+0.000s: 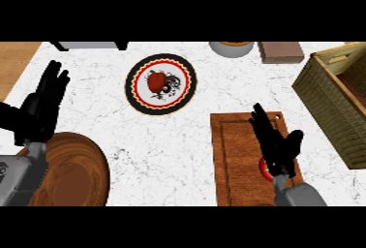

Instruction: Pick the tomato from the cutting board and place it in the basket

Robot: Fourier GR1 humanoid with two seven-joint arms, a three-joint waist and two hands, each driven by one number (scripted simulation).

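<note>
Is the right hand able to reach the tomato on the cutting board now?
Probably yes: the open right hand is directly over the tomato on the cutting board, and nothing else on the board blocks it.

Patterned plate mid-counter, round wooden plate lower left, grey pot and brown block at top

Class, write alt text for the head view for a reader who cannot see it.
The right hand, fingers straight, partly hides a red tomato on the cutting board. A wicker basket stands at the right; the left hand rests open at the left.
</note>
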